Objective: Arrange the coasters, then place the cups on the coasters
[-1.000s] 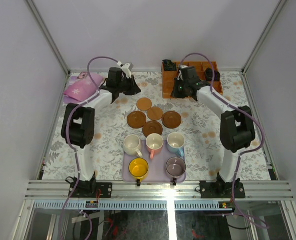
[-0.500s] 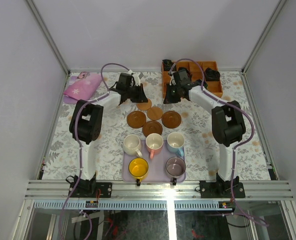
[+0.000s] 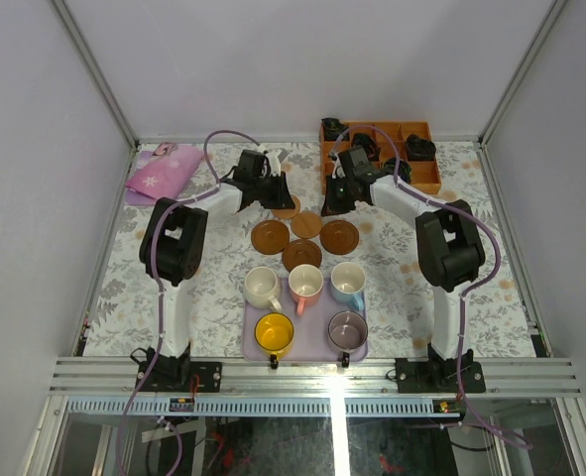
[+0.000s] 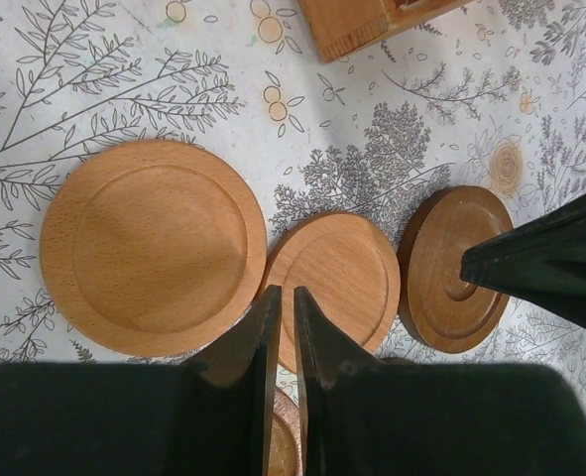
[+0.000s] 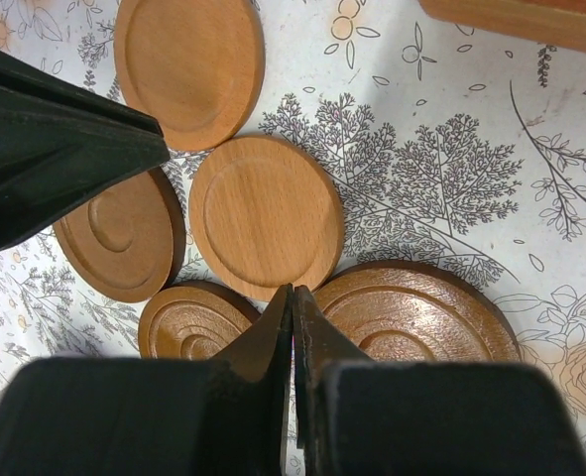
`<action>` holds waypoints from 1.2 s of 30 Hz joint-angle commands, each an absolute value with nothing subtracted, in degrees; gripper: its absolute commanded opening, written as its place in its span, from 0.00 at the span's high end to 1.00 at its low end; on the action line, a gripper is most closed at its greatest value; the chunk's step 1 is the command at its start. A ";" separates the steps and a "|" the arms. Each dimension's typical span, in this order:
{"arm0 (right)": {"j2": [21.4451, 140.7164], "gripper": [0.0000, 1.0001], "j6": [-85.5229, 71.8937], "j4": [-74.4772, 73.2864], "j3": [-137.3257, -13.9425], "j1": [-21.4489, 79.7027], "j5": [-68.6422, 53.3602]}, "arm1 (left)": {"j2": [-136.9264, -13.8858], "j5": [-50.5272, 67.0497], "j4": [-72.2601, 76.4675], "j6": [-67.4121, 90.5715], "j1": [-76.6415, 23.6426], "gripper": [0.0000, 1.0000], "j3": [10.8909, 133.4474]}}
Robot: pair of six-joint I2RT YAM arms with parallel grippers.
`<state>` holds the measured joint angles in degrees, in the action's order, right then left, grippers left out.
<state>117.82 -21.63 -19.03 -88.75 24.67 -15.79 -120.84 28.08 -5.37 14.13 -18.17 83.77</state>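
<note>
Coasters first, cups later: nothing is arranged yet.

Top external view. All five coasters sit bunched at mid-bench, rims touching or nearly so. The five cups stand on the lavender tray just nearer the arm bases, none on a coaster. The left gripper hangs over the farthest coaster. The right gripper is beside the cluster's far right edge, in front of the orange box. Both arms reach in from opposite sides and are about equally close to the centre disc.

Left wrist view. The left gripper is pinched closed with only a sliver between the fingers and nothing in it. Its tips point at the seam where the big pale coaster meets the middle pale coaster. A darker coaster lies beyond, partly under the other arm's dark fingers.

Right wrist view. The right gripper is also closed tight and empty. Its tips rest at the near rim of the middle pale coaster, between two dark coasters. I cannot tell whether they touch the wood.

Judgement: the discs are round, so approach angle matters little. What counts is that the centre coaster lies straight ahead of both closed tips. I read this as a nudge-apart move, the right arm moving inward over the centre coaster. The risk is dragging a neighbouring disc along.
</note>
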 commanded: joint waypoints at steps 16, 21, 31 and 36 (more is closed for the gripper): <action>127.14 0.97 -20.76 -22.59 -102.43 26.78 -21.87 | -128.35 22.06 -8.07 13.18 -17.89 0.89 91.63; 130.35 0.96 -20.75 -24.19 -104.44 27.37 -23.85 | -127.85 19.13 -8.42 14.54 -16.72 0.89 90.20; 132.47 0.96 -20.83 -29.41 -104.45 27.51 -18.44 | -125.44 17.21 -8.72 17.66 -11.02 0.89 85.73; 135.46 0.96 -20.65 -33.06 -108.42 27.08 -11.90 | -124.96 16.20 -9.86 17.41 -9.55 0.88 84.52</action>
<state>132.53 -21.45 -28.27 -104.44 27.11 -18.96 -125.54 19.62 -7.31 17.65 -10.50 86.61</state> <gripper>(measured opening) 0.044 0.114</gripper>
